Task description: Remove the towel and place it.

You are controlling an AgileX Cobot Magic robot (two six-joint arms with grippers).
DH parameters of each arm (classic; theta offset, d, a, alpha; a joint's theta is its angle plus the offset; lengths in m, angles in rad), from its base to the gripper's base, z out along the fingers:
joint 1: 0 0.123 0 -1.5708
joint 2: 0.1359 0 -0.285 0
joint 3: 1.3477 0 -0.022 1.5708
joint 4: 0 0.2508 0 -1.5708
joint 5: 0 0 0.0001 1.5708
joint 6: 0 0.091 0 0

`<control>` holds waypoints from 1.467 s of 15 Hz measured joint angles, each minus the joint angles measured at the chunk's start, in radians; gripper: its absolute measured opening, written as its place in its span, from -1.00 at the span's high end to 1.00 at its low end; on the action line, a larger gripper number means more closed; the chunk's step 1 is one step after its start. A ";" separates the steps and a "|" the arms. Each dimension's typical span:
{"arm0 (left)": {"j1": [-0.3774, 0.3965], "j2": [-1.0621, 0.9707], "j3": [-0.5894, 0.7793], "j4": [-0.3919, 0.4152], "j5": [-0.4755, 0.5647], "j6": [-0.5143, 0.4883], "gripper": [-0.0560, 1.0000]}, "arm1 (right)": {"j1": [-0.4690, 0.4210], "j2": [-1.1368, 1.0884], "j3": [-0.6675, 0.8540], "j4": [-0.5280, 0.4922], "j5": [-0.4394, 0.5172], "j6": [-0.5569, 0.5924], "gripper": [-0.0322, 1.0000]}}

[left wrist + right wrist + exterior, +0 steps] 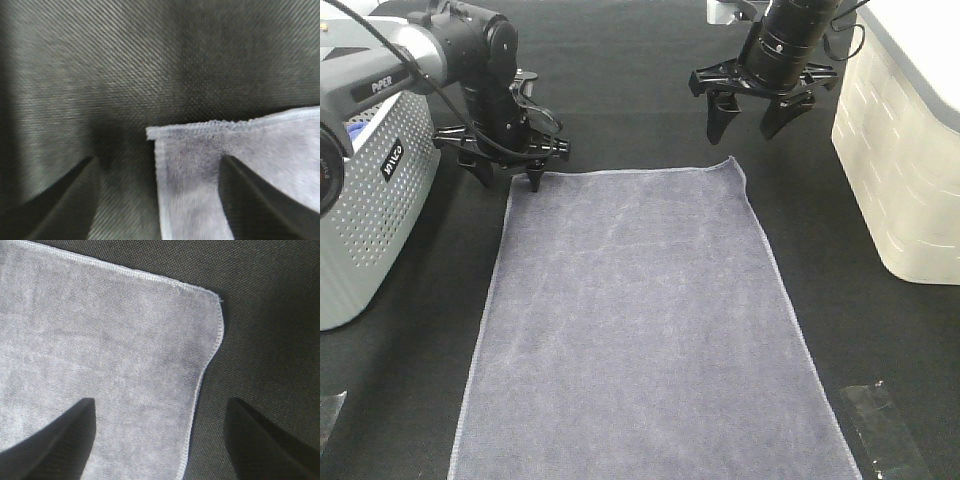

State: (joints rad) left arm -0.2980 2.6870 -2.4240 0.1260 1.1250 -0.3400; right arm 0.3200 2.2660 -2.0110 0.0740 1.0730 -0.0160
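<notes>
Towel: the towel [640,320] lay flat on the table [620,80], with one far corner beneath each of your grippers.
Left gripper: your left gripper [510,178] sat low with its jaws wide and empty, one finger over the corner and the other just off its edge.
Right gripper: your right gripper [742,128] hung higher over its corner, just as wide and holding nothing.
Best move: you likely needed both grippers down on the cloth before closing (catch the hem, not just the pile).
</notes>
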 joint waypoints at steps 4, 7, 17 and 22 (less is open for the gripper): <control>-0.002 0.006 -0.001 0.002 -0.012 -0.007 -0.09 | 0.000 0.000 0.000 0.001 -0.001 0.000 -0.38; -0.002 0.008 -0.002 0.001 -0.020 -0.008 0.34 | 0.000 0.000 0.000 0.001 -0.001 0.000 -0.38; -0.002 0.009 -0.002 -0.001 -0.033 0.049 0.89 | 0.000 0.044 -0.002 0.004 -0.146 0.000 -0.37; -0.002 0.009 -0.002 -0.005 -0.033 0.052 0.89 | 0.000 0.140 -0.002 -0.035 -0.252 0.003 -0.37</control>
State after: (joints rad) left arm -0.3000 2.6960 -2.4260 0.1210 1.0920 -0.2880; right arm 0.3200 2.4060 -2.0130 0.0390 0.8210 -0.0130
